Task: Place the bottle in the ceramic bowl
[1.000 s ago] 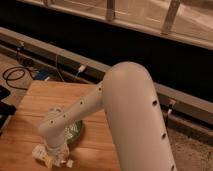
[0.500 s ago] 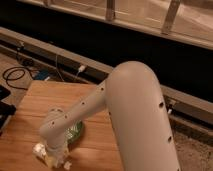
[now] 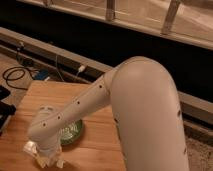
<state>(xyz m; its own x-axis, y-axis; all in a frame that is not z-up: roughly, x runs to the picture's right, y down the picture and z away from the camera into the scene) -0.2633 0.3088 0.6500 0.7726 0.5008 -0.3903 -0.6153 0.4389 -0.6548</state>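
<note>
The wooden table (image 3: 56,95) carries the ceramic bowl (image 3: 74,134), the hand (image 3: 50,160) low beside it.

My end effector (image 3: 49,159) hangs over the near-left part of the bench (image 3: 55,96). The ceramic bowl (image 3: 73,133) sits on the bench just behind it, to its right.

No text, brand name, number or sign is legible on any surface in the camera view. The gripper (image 3: 50,161), low at the lower left over the wooden table (image 3: 95,130) and just beside the ceramic bowl (image 3: 71,133), carries no readable marking. Part of the gripper shows only as a pale, unreadable patch.
</note>
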